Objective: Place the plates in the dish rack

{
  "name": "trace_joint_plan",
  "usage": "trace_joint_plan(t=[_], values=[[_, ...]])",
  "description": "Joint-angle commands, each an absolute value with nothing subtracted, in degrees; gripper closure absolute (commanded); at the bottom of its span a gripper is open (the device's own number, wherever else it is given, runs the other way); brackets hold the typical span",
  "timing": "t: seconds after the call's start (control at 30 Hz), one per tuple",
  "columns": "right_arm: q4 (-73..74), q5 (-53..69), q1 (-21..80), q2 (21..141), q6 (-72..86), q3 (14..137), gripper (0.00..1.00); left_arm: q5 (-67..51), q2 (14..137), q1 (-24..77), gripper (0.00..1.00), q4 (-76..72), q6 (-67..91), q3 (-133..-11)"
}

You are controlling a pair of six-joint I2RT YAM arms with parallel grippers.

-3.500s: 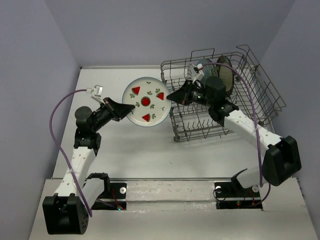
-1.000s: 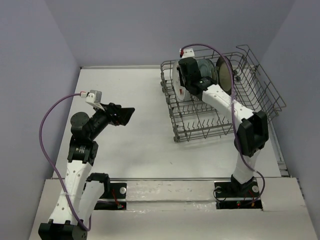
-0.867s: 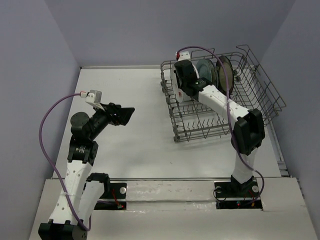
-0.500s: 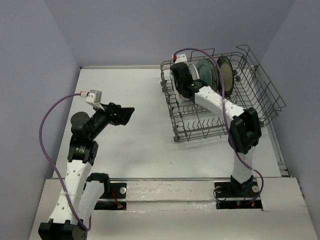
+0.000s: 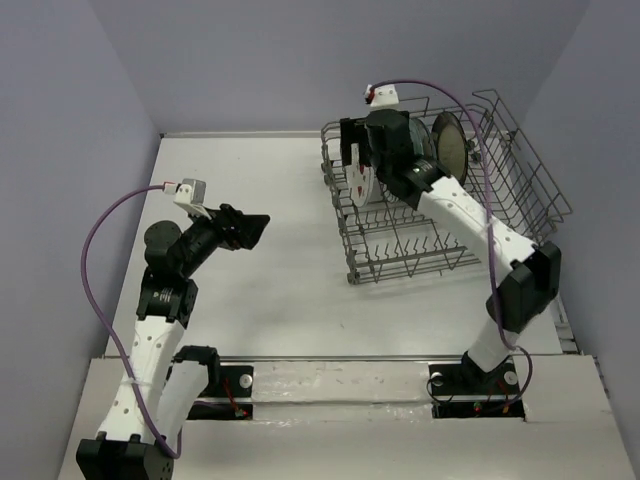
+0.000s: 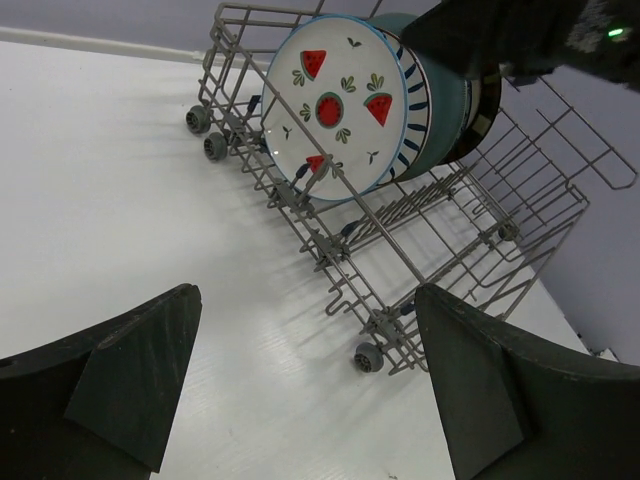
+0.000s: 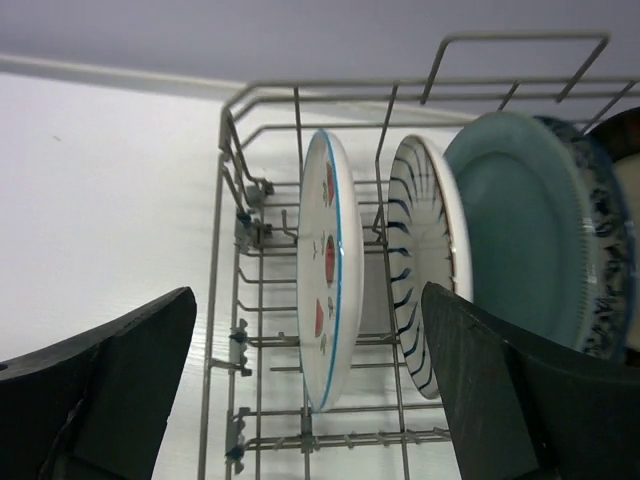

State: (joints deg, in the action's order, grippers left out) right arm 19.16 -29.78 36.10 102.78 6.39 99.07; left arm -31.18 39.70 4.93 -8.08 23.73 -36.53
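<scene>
The grey wire dish rack [image 5: 530, 195] stands at the back right of the table. Several plates stand upright in its left end. The white plate with red marks [image 5: 357, 180] [image 6: 335, 110] [image 7: 328, 270] is leftmost, then the black-striped one [image 7: 425, 250], the teal one [image 7: 520, 220], the blue-floral one [image 7: 610, 270] and the tan brown-rimmed one [image 5: 449, 147]. My right gripper [image 5: 352, 150] [image 7: 308, 292] hangs open just above the red-marked plate, its fingers apart on either side and not touching it. My left gripper [image 5: 250, 230] [image 6: 305, 300] is open and holds nothing, over the table left of the rack.
The rack [image 6: 440, 230] has small grey wheels [image 6: 369, 357] along its near side and raised wire handles. Rows of upright tines fill its right half. The white table [image 5: 280, 300] is closed in by purple walls on the left, back and right.
My right gripper has opened and let go of the red-marked plate, which now stands on its own in the rack. The right arm has moved further in over the rack. The left arm has stayed put.
</scene>
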Motion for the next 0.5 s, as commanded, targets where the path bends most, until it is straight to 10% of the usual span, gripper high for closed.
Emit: trace_joint_plan(t=[0.0,0.47], values=[[17.14,-23.23,36.65,89.58,9.05,95.73,0.00,-31.20,40.16,5.62,0.01,-9.93,22.15,-38.50],[14.06,-4.58,36.65,40.54,15.20,60.22,0.00,-29.44,36.48,12.92,0.01,-10.37,18.81,-38.15]])
